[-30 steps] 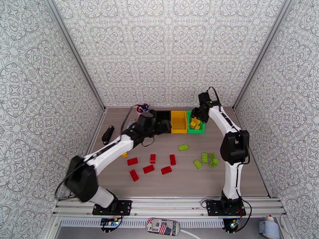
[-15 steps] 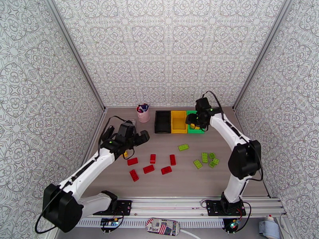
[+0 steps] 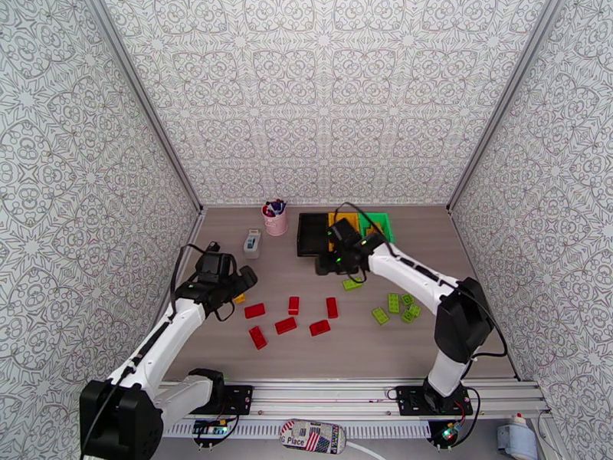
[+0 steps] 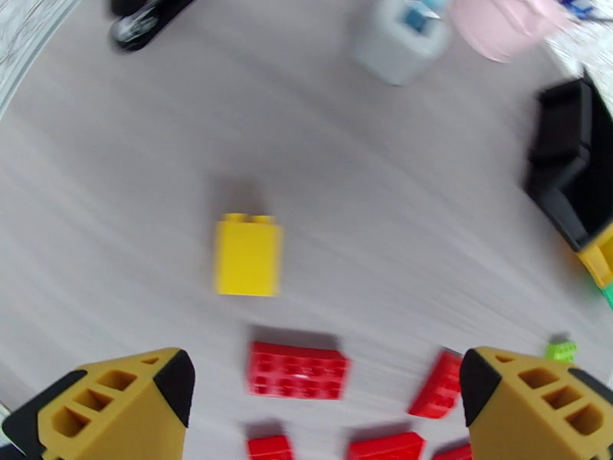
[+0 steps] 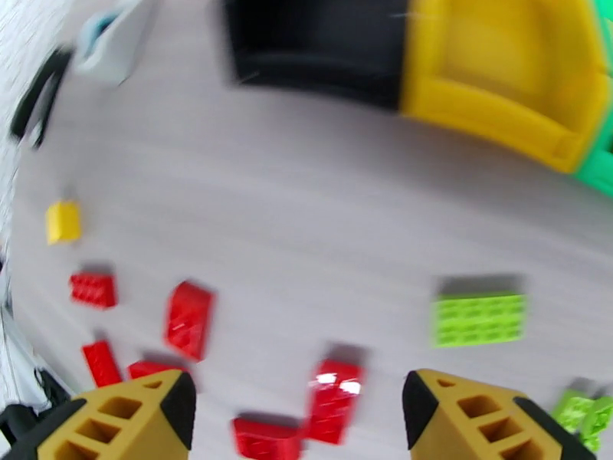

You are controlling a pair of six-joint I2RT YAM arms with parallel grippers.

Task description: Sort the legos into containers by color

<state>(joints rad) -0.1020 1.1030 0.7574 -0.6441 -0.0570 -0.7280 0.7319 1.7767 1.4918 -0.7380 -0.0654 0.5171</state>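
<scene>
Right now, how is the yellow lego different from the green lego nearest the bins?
The yellow lego is yellow; the green lego is light green. The yellow lego looks short and chunky; the green lego looks longer and flatter. The yellow lego lies far left by the red legos; the green lego lies in front of the yellow bin. Both sit loose on the table.

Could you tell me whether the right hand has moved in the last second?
Yes. The right hand has swung left, from over the green plastic bin to the near side of the black plastic bin.
</scene>
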